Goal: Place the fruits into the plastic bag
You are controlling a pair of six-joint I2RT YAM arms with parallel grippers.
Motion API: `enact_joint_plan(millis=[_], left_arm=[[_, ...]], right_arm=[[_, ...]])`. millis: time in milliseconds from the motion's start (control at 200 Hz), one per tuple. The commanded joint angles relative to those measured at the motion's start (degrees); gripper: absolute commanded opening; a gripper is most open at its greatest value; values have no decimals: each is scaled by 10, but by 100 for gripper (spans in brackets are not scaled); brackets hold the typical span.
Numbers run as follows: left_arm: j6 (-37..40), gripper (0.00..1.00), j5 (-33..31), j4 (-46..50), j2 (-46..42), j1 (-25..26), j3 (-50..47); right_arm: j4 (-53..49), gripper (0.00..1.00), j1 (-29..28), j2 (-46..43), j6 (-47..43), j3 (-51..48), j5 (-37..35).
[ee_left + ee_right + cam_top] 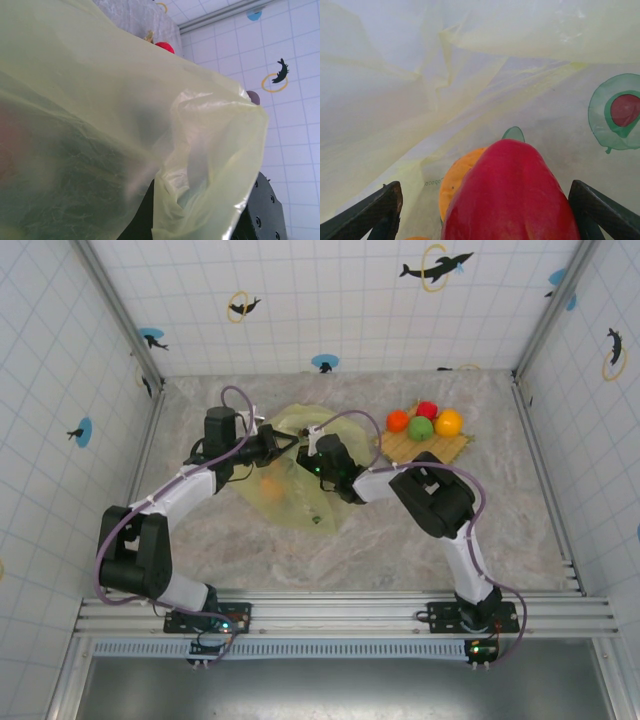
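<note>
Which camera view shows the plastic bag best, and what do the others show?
The top view: it takes in the plastic bag almost whole, so its shape is clear. The left wrist view gives a close crinkled fold; the right wrist view looks inside, at a red fruit and an orange fruit.

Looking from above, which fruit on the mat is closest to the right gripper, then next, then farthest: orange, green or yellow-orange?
1. Orange fruit, at the woven mat's left end, nearest the right gripper at the plastic bag.
2. Green fruit, in the middle.
3. Yellow-orange fruit, at the right end, farthest.
</note>
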State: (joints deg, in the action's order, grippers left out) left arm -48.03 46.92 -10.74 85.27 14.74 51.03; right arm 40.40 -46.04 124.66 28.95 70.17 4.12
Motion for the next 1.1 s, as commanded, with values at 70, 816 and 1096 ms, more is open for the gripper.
enact_joint_plan(millis=[70,816,1096], left_arm=[[10,0,-2,12,-1,2,0],[15,0,-22,34,8,-9,1],[16,0,-36,39,9,-17,0]], right_arm=[[4,90,12,-51,-13,-30,-8],[-115,92,55,-186,-84,-115,80],[-237,90,89,-262,-165,-152,267]])
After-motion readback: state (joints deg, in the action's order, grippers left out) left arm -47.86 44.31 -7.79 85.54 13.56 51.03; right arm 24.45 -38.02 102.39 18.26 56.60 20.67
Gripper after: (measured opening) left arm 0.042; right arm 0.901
